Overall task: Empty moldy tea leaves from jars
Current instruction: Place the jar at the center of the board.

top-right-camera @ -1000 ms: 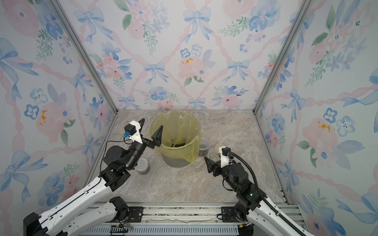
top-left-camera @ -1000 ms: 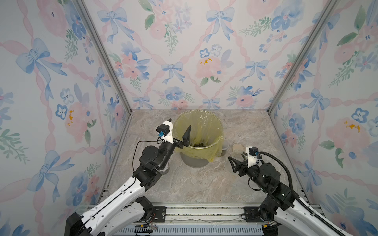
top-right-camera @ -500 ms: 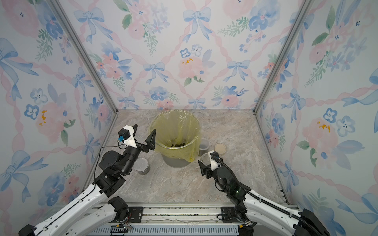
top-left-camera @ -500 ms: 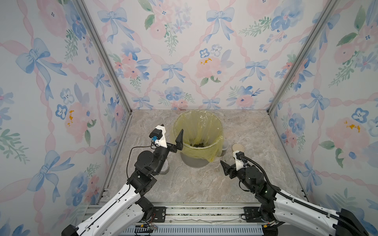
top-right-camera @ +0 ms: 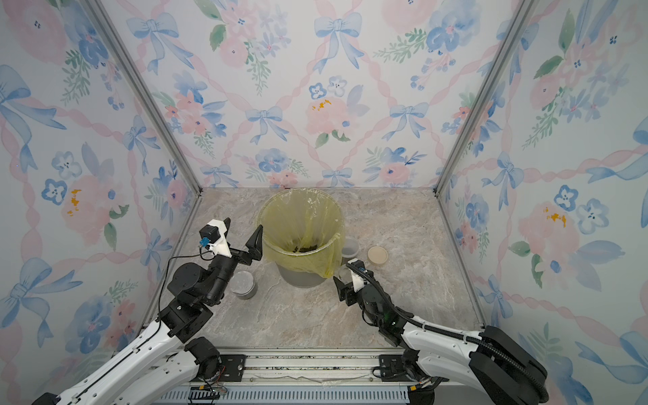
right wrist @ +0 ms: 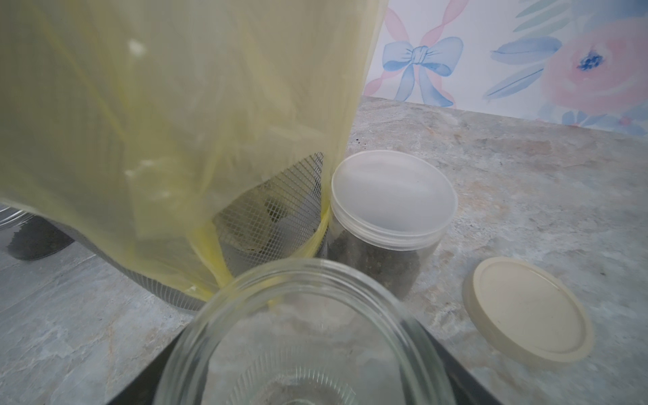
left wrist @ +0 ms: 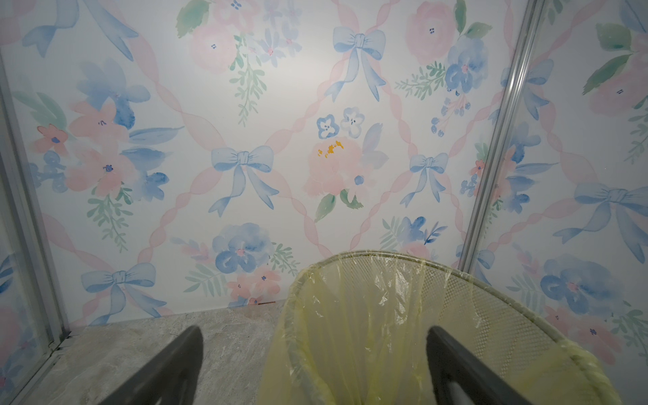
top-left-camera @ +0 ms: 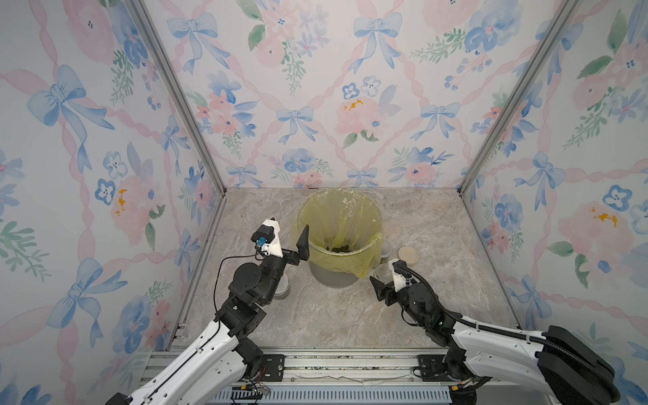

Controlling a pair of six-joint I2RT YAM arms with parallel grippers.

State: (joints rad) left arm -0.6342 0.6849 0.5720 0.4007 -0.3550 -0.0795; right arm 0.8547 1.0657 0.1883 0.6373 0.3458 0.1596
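Bin (top-left-camera: 329, 278) stood centre-back on the table (top-left-camera: 315, 315) with tea leaves (top-left-camera: 339, 249) in its bottom, lidded jar (top-right-camera: 242, 284) front-left of it, open jar (top-left-camera: 382, 272) front-right, second lidded jar (top-left-camera: 385, 247) just behind that, loose lid (top-left-camera: 408, 254) further right.

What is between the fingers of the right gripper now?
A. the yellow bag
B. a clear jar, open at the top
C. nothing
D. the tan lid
B: in the right wrist view the open clear jar sits between the dark fingers of the right gripper; the tan lid lies apart.
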